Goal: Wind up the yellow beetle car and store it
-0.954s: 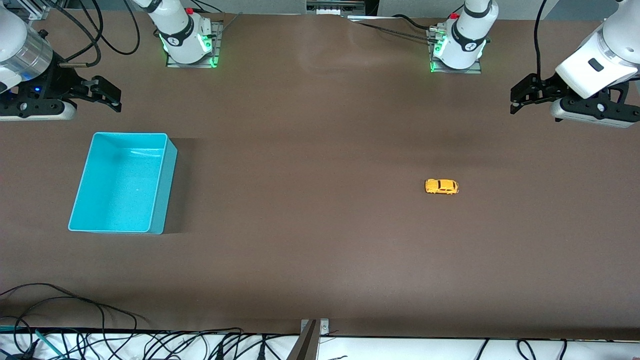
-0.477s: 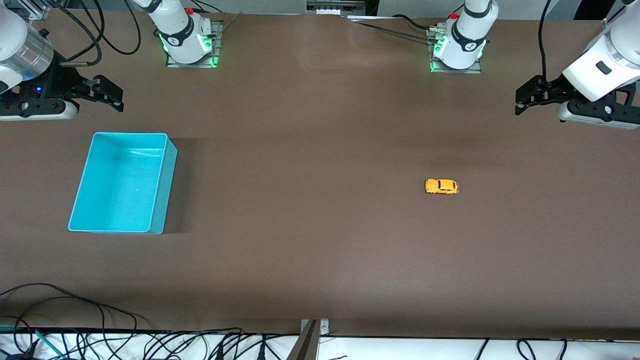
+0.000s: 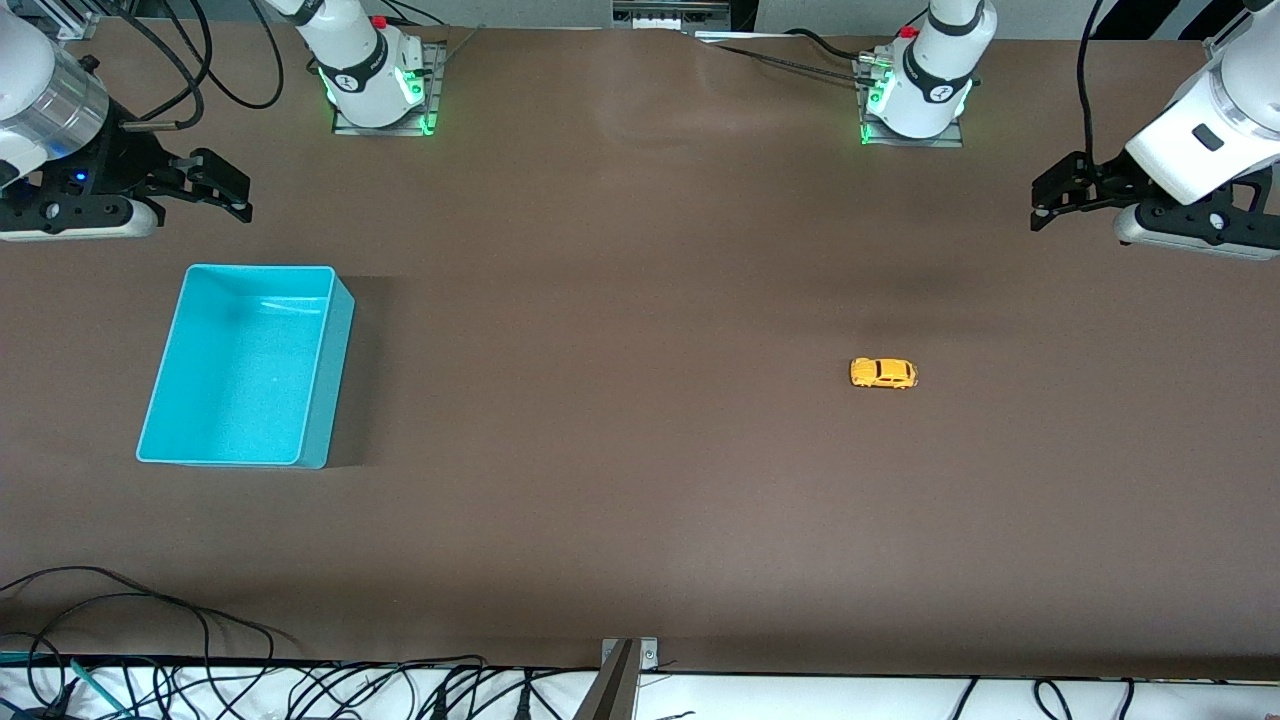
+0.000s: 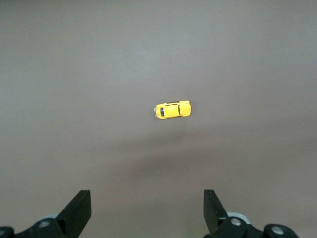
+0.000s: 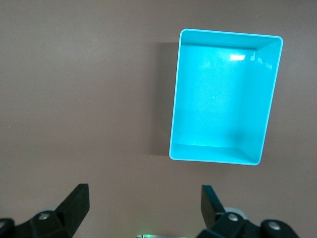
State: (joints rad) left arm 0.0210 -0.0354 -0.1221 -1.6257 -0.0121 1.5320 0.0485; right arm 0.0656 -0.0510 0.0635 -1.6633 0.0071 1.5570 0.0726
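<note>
Brown table [image 3: 640, 480] — yellow beetle car [image 3: 883, 373] (upright), well apart from raised left tool [image 3: 1043, 196]

Even, moderately bright light falls from overhead on the matte brown bench [image 3: 640, 450], which shows a paler sheen near the arm bases and darkens toward the edge nearest the front camera. The turquoise bin [image 3: 245, 365] casts a soft shadow onto the bench on its side toward the left arm's end, and a small white glare streak sits on its inner floor [image 5: 237, 57]. The yellow beetle car [image 3: 883, 373] is vividly lit, almost saturated, with only a faint shadow beside it. In the left wrist view a diffuse dark smudge lies on the bench near the car [image 4: 172, 110]. Green indicator lights glow at both arm bases. All views are sharp, with no noticeable edge distortion.
</note>
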